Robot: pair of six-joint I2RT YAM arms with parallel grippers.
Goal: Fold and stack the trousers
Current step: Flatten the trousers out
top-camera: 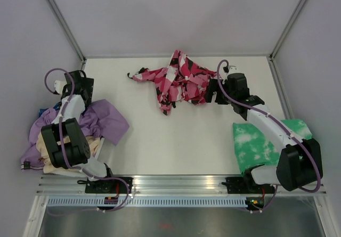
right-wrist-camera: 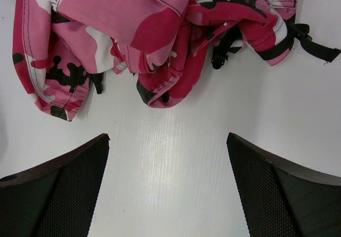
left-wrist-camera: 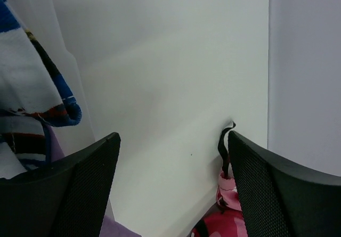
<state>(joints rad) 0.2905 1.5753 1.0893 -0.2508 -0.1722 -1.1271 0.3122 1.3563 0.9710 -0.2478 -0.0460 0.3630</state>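
While camouflage trousers (top-camera: 181, 81) lie crumpled on tabletop (top-camera: 176, 141), my right jaws hover wide, empty, beside them; left jaws wide, empty. Probably reach step; next: pinch edge, spread flat.

The camouflage trousers (top-camera: 178, 82) are crumpled on the white counter (top-camera: 176, 141) near its far edge. Lilac and beige clothes (top-camera: 106, 121) are heaped at its left side, and a green-and-white tie-dye garment (top-camera: 250, 144) is spread at its right.
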